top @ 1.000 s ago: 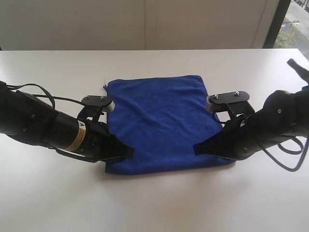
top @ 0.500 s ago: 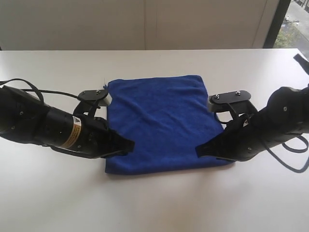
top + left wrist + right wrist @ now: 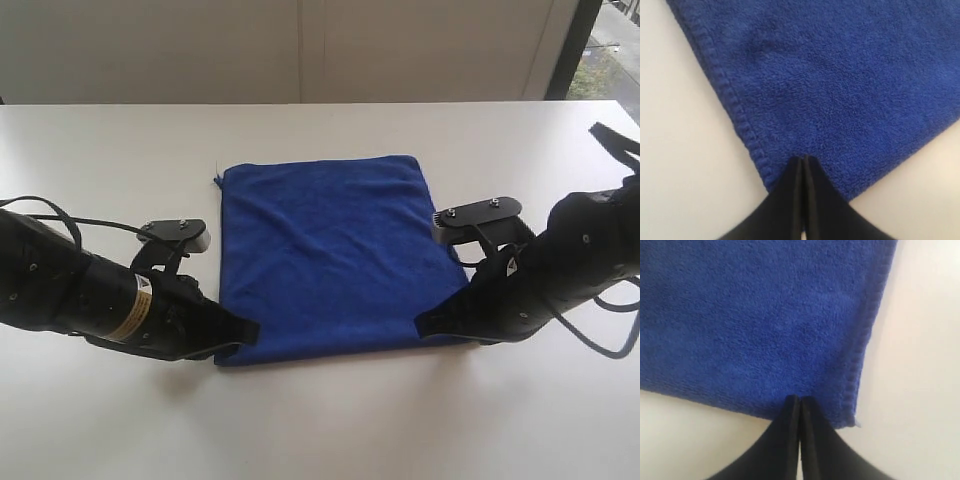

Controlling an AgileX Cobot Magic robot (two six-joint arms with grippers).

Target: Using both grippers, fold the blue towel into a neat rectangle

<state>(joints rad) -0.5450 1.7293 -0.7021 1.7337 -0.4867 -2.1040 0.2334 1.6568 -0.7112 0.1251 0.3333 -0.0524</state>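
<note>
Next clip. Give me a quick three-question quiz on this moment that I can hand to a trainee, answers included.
1. True or false: the deep royal-blue rectangular terry towel lies bunched in a heap on the white tabletop.
2. Pick one. The jaws of the black left gripper are: A) wide open; B) shut; C) out of every view.
3. Fill in: the tip of the black right gripper sits over the towel near one of its ____.
Key: 1 false, it lies spread flat; 2 B; 3 corners.
</note>
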